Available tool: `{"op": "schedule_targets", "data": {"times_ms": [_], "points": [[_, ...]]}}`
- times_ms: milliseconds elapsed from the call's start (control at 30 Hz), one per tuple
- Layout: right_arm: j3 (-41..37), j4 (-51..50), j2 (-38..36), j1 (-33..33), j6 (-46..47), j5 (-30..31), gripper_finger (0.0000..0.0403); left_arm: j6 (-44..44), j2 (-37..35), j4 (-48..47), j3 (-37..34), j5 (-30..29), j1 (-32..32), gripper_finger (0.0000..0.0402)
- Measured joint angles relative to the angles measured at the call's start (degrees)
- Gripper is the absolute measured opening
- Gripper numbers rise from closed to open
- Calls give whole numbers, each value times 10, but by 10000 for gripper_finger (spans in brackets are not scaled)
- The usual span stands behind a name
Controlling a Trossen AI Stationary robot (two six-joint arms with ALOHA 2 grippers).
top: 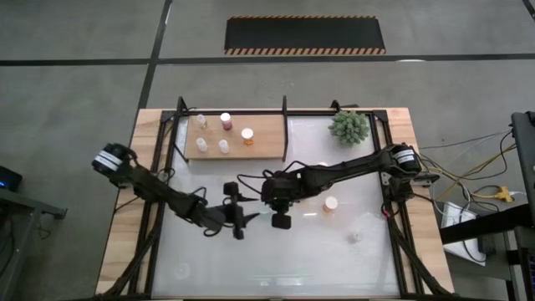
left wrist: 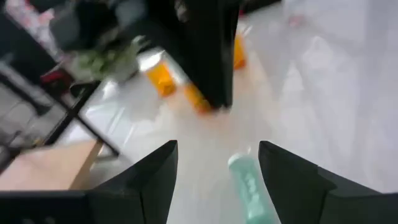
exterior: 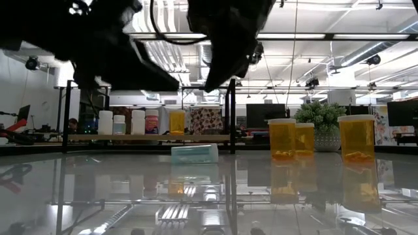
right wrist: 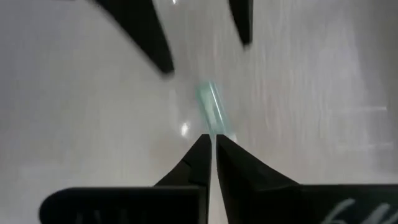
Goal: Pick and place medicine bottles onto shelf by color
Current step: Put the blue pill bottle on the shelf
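Note:
A pale green bottle (exterior: 194, 153) lies on its side on the white tabletop, between my two grippers; it also shows in the left wrist view (left wrist: 249, 186) and the right wrist view (right wrist: 214, 115). My left gripper (left wrist: 217, 162) is open, its fingers either side of the bottle and above it. My right gripper (right wrist: 211, 146) is shut and empty, just to the right of the bottle and raised above the table (exterior: 212, 81). The wooden shelf (top: 267, 146) at the far left holds white (top: 201, 145), reddish (top: 226, 121) and orange (top: 247, 135) bottles, standing upright.
Orange bottles stand on the table to the right (top: 331, 204), (exterior: 282, 139), (exterior: 356, 138). A spiky green plant (top: 349, 125) stands at the far right. Black frame bars (top: 286, 125) edge the shelf and the table. A small pale thing (top: 354, 237) lies at the near right.

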Motion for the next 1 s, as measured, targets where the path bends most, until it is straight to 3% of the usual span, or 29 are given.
{"op": "schedule_targets", "data": {"times_ms": [133,300,833,1000], "points": [[-6,-48,0,8,-23,7,9,-71,25,0,-8,3,2,208],[-9,-57,0,13,-28,16,9,-150,56,5,2,68,12,208],[-11,-83,-2,24,-50,18,9,-216,183,35,49,142,67,207],[-11,-87,-2,27,-58,18,9,-246,193,40,49,148,66,170]]}}
